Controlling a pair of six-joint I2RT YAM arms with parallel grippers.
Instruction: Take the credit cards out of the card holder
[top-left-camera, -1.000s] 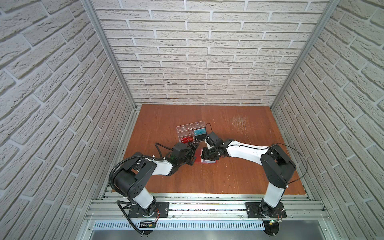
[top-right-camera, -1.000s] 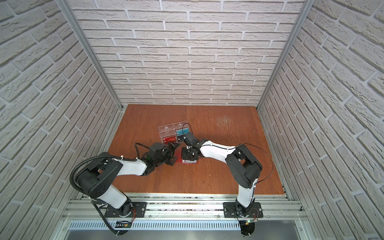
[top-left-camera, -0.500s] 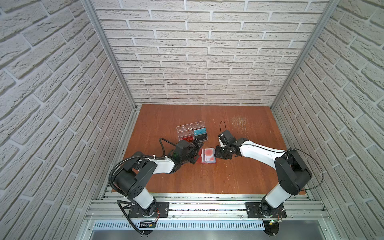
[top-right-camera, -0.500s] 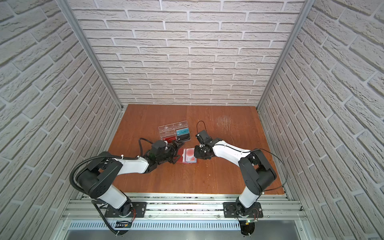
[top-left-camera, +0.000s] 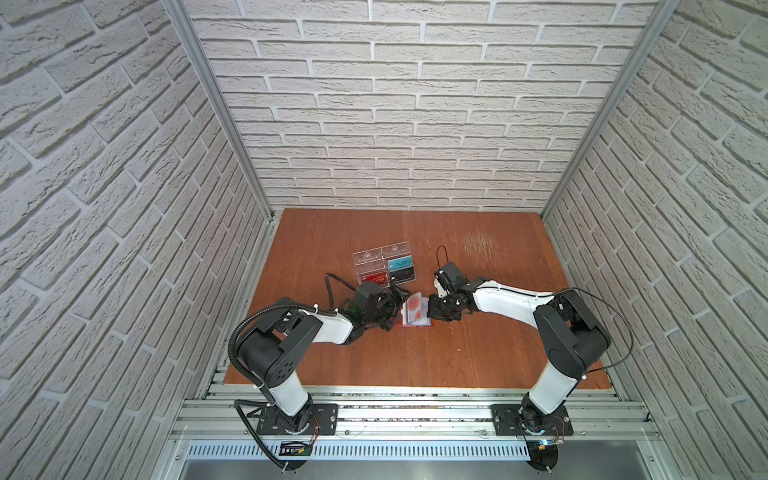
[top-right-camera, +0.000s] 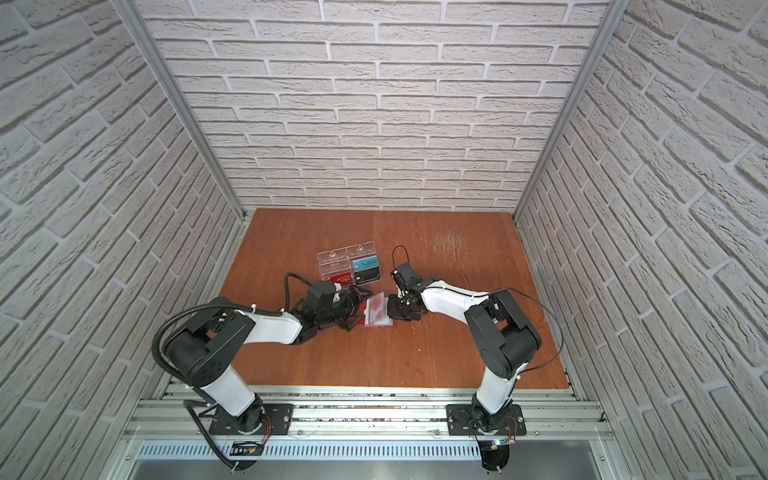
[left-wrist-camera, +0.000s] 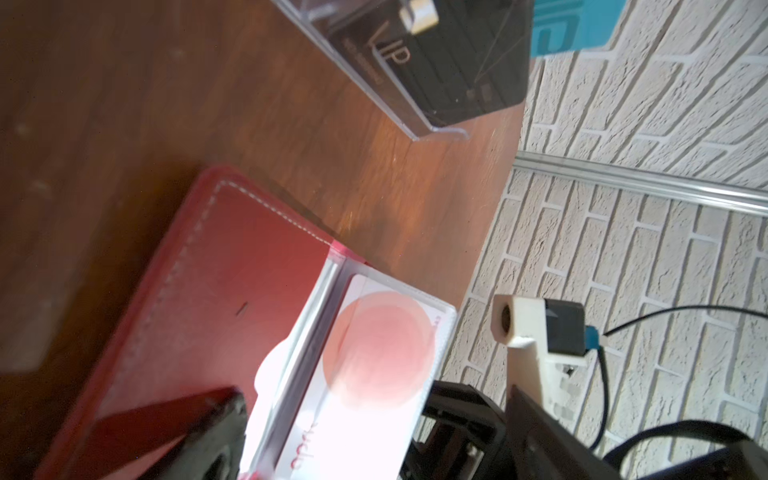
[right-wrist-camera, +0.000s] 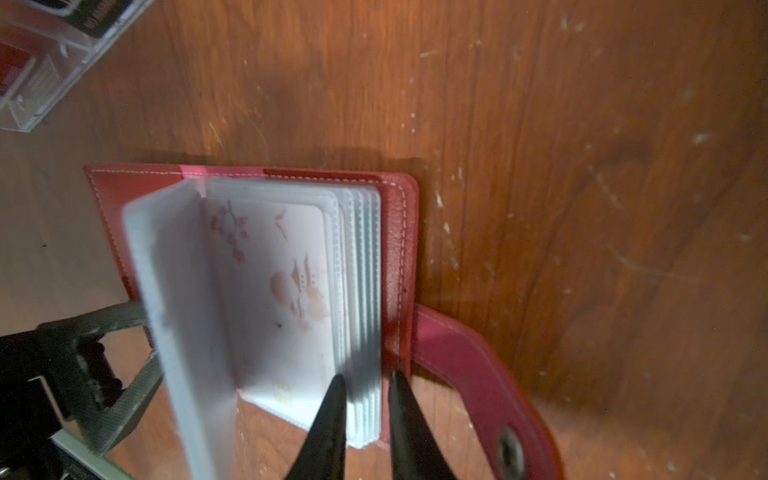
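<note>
The red card holder (right-wrist-camera: 395, 249) lies open on the bench (top-left-camera: 374, 365) between our two arms, just in front of a clear rack (top-left-camera: 368, 259) where a teal card (top-left-camera: 400, 263) already stands. Two cards are inside its clear sleeves. A card with red circles (left-wrist-camera: 374, 353) shows through the raised page (right-wrist-camera: 178, 311) that stands up from the spine. A card with small marks (right-wrist-camera: 286, 282) sits in the page lying beneath. The trouble we see ahead is plain: our right hand (right-wrist-camera: 365, 376) straddles the outer edge of the whole sleeve stack (right-wrist-camera: 361, 257) rather than one card. A pull from here would likely drag the pages, or the entire holder, along the bench instead of freeing a card. The raised page has nothing pinning it and could flop over the card below. Nothing clamps the cover either, so the holder may slide or lift. The right hand is nearly closed, its two fingers a narrow gap apart with sleeve edges between them. Whether it is pinching them we cannot tell through the blur. Our left hand (top-left-camera: 395, 311) is spread wide and grasps nothing, one finger (left-wrist-camera: 199, 428) low over the left cover, apparently touching it.
</note>
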